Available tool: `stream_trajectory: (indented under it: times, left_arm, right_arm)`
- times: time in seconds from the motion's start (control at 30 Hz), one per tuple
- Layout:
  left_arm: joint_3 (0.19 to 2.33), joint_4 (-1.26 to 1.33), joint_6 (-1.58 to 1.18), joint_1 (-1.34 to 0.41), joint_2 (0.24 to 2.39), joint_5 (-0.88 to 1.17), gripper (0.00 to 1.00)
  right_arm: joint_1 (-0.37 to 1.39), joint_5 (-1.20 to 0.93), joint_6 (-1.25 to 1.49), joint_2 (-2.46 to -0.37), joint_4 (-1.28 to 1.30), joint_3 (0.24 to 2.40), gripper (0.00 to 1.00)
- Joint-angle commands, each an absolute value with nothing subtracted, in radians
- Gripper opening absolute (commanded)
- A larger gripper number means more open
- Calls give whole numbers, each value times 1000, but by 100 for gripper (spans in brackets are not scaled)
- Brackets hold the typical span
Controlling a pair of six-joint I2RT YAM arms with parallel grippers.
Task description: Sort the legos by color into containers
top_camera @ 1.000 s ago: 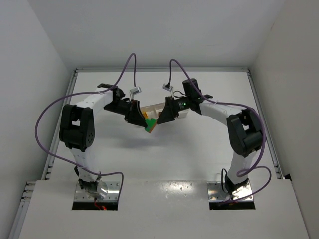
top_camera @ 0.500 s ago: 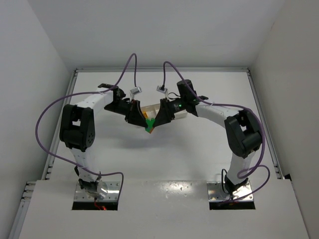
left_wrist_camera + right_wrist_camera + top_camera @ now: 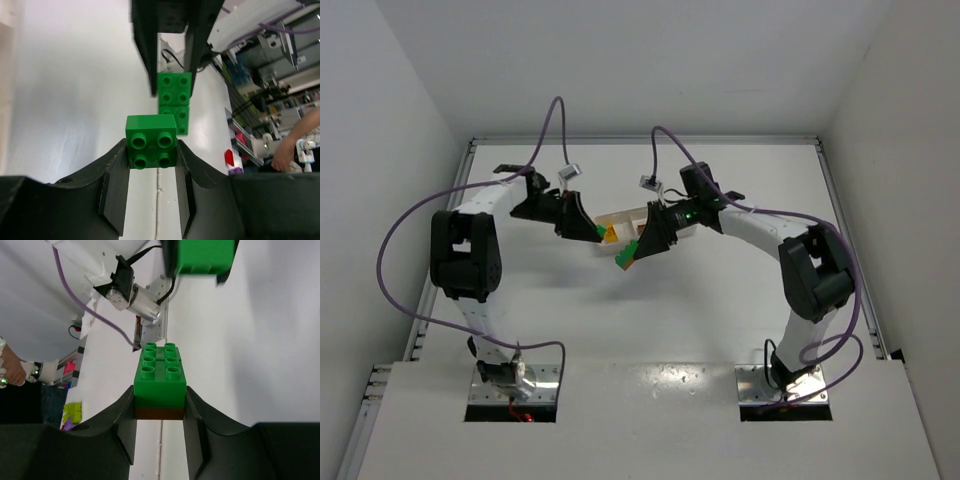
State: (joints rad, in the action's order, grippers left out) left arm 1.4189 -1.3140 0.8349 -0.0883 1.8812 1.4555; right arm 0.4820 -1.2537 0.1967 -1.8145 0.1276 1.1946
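Overhead view: both arms reached inward over the matte white table [image 3: 720, 300]. The left gripper [image 3: 594, 231] was clamped on a small green square brick [image 3: 601, 231]. The right gripper [image 3: 630, 257], at its 4 o'clock and just apart, was clamped on a green long brick [image 3: 625, 259]. The white tray [image 3: 632, 218], smooth low-walled plastic, lay at 12 to 1 o'clock of the right gripper, partly hidden by both wrists. A yellow-orange brick [image 3: 611, 236] showed at its left end; which compartment could not be told. Left wrist view: the square brick was glossy, with four round studs facing the camera. It was pinched by its side walls between two curved black fingers [image 3: 116, 175], clear of the table. At 12 o'clock the long brick hung between the other pincer's dark fingers, not touching the square one. Right wrist view: the long brick showed eight studs in two rows, with a reddish-brown brick [image 3: 160, 413] flush beneath it. The fingers pressed both sides at the seam. The square brick sat at 1 o'clock at the top edge, blurred and apart.
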Motion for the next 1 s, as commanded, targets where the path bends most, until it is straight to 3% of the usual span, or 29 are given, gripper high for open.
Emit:
stream_trajectory:
  times: [0.0,0.13,0.33,0.4,0.47,0.5,0.77,0.97]
  left_arm:
    - [1456,-1299,894,-51,1818,1563,19]
    - [1447,-1299,903,-41,1795,1537,19]
    - [1447,-1244,867,-63,1700,1336,19]
    - [1352,-871,457,-89,1554,1167,17]
    - [1251,-559,242,-162,1435,980,15]
    - [1250,-523,224,-194,1401,840,13]
    - [1388,-425,92,-391,1551,652,12]
    - [1563,-390,34,-497,1794,546,12]
  right_arm:
    - [463,-1298,72,-1733,228,1184,0]
    - [442,-1244,22,-1724,272,1175,0]
    - [335,-1141,21,-1747,241,1212,0]
    - [296,-1131,50,-1758,232,1230,0]
    - [272,-1121,87,-1758,198,1239,0]
    - [261,-1108,101,-1758,184,1239,0]
    - [103,-973,236,-1683,98,1183,0]
    - [-33,-810,314,-1553,58,1079,0]
